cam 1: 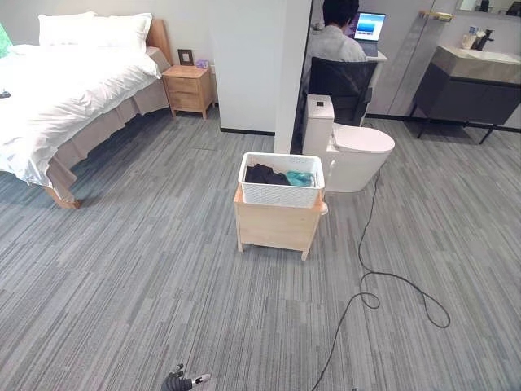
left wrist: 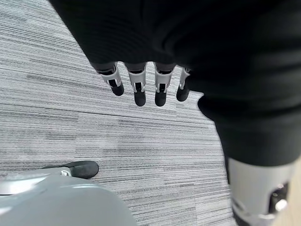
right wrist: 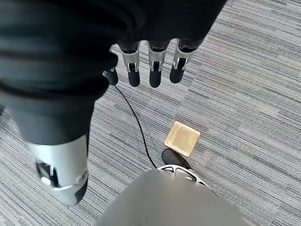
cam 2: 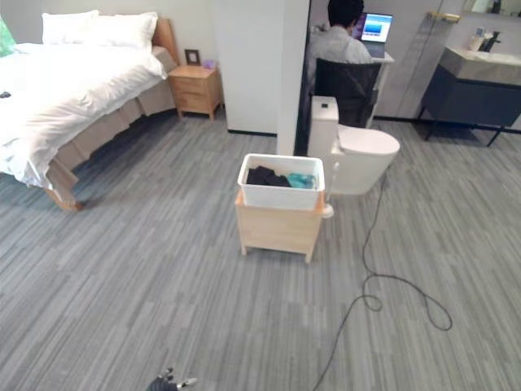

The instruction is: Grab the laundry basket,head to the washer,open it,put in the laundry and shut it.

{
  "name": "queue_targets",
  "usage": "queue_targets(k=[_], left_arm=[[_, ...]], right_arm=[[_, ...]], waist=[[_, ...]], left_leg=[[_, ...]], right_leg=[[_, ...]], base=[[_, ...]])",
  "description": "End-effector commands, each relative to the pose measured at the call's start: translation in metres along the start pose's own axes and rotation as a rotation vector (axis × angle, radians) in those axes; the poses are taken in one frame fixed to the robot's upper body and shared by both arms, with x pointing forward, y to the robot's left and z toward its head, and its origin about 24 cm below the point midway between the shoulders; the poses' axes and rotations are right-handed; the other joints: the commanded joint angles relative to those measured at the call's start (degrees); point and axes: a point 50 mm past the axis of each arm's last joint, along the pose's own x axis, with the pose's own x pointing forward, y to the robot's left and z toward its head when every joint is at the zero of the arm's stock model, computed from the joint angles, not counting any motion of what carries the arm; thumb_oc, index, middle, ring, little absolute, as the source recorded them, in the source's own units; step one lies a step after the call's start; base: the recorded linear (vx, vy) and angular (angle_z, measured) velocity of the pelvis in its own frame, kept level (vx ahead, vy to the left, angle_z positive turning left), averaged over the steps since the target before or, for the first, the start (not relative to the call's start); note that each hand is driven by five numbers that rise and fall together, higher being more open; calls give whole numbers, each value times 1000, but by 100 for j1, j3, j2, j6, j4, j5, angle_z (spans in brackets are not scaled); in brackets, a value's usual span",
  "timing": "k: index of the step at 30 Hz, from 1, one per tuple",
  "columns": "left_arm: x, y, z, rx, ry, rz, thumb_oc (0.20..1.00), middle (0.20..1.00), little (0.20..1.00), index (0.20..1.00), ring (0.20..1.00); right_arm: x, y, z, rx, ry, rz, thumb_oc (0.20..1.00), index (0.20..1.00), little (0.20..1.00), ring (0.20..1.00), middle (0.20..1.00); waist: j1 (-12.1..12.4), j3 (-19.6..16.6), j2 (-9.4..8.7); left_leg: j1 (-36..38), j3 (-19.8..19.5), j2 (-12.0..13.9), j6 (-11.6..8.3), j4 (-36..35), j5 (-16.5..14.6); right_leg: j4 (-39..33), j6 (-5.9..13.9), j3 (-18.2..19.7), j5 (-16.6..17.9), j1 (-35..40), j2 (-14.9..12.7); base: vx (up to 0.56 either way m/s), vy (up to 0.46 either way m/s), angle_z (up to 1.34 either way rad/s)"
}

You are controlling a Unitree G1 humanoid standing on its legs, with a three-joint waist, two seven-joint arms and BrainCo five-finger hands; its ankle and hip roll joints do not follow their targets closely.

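Both hands empty, fingers straight | left hand (left wrist: 155,70) | right hand (right wrist: 150,61) | laundry basket (cam 1: 281,181) well ahead.

cover: dark ribbed | fingers (left wrist: 140,89): silver, dark tips | forearm: silver-grey

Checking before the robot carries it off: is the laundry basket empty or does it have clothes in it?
It has clothes in it: the white laundry basket on the wooden stand shows a dark garment and a teal one inside.

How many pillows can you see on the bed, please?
2: both lie side by side at the head of the bed, one pillow toward the far wall, the other pillow nearer the nightstand.
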Motion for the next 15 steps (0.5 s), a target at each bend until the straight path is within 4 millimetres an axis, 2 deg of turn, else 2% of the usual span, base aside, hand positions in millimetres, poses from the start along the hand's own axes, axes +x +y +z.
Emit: queue_targets(k=[1, 15], left_arm=[[4, 0, 15, 96, -49, -12, 1000, 1000, 1000, 1000, 1000], [4, 2, 15, 86, -46, 1, 1000, 1000, 1000, 1000, 1000]], right_arm=[[1, -9, 3, -73, 11, -21, 1000, 1000, 1000, 1000, 1000], [2, -9, 10, -68, -16, -17, 1000, 1000, 1000, 1000, 1000]], waist=[[176, -133, -64], [200, -75, -109]], left_leg=[[-239, -182, 579, -449, -179, 166], [-242, -217, 504, -396, -179, 131]], right_leg=[[-93, 674, 15, 442, -175, -916], [-93, 691, -14, 458, -157, -970]], base=[[0, 0, 0], [2, 1, 0]])
